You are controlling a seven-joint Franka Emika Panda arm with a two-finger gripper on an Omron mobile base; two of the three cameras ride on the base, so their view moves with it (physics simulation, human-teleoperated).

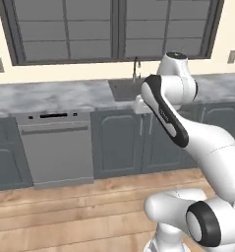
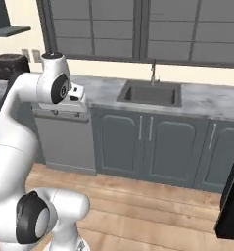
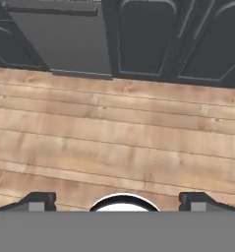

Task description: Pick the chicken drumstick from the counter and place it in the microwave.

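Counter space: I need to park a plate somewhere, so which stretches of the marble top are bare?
The counter looks bare on both sides of the sink: one stretch runs above the dishwasher toward the left wall, another runs right of the sink over the cabinet doors. The faucet crowds the strip behind the basin.

below me a matt wood-plank floor (image 3: 114, 142); veined marble counter (image 1: 50, 96), smooth; dishwasher (image 1: 57, 152) brushed grey metal.

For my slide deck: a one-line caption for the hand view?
Open tool looking down at wood floor before dark cabinet doors.
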